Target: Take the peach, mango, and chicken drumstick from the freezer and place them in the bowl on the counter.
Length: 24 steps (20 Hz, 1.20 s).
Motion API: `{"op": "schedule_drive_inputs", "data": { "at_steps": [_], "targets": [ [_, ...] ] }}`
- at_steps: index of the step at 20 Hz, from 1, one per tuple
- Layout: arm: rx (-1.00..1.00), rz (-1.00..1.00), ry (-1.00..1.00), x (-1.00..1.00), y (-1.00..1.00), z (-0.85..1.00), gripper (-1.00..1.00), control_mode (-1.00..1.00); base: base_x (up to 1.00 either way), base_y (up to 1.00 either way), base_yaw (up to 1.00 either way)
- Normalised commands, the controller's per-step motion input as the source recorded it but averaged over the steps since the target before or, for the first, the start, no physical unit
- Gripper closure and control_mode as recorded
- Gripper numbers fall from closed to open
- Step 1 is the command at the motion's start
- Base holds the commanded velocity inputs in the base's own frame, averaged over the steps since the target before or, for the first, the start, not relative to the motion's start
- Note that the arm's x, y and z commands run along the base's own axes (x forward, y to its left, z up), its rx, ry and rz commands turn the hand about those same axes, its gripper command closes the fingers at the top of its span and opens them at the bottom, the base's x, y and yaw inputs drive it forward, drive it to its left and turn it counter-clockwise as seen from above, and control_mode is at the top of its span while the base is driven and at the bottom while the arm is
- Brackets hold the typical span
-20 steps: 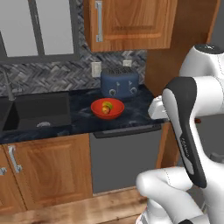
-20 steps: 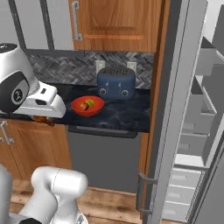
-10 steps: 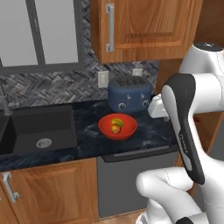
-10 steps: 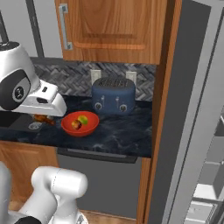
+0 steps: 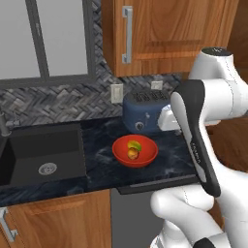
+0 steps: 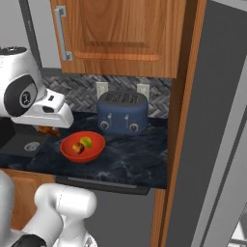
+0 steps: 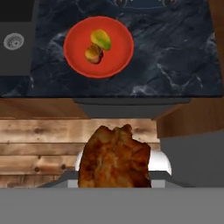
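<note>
1. Looking from the left base view, the red bowl [image 5: 135,151] sits on the dark counter [image 5: 101,145] in front of the blue toaster [image 5: 143,112], with the mango [image 5: 135,145] and peach [image 5: 132,154] already inside; the arm's hand hangs to the bowl's right, just above counter height.
2. Seen from the right base view, the bowl [image 6: 82,146] lies just right of and below the hand.
3. In the hand view, the pincer [image 7: 114,177] is clamped on the chicken drumstick [image 7: 114,158], over the floor short of the counter edge; the bowl [image 7: 99,47] lies ahead and slightly left.
</note>
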Motion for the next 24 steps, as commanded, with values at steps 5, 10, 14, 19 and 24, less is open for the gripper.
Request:
{"op": "schedule_drive_inputs", "data": {
  "at_steps": [5,10,14,19,24],
  "targets": [
    [0.0,0.0,0.34,0.58,0.48,-0.7,1.0,-1.0,0.0,0.0,0.0],
    [0.02,0.0,0.29,0.85,0.11,-0.47,1.0,-1.0,0.0,0.0,0.0],
    [0.01,0.0,0.2,1.0,0.0,-0.48,1.0,-1.0,0.0,0.0,0.0],
    [0.0,0.0,0.09,0.73,0.0,-0.84,1.0,-1.0,0.0,0.0,0.0],
    [0.0,0.0,0.01,0.32,0.0,-0.88,1.0,-1.0,0.0,0.0,0.0]
  ]
}}
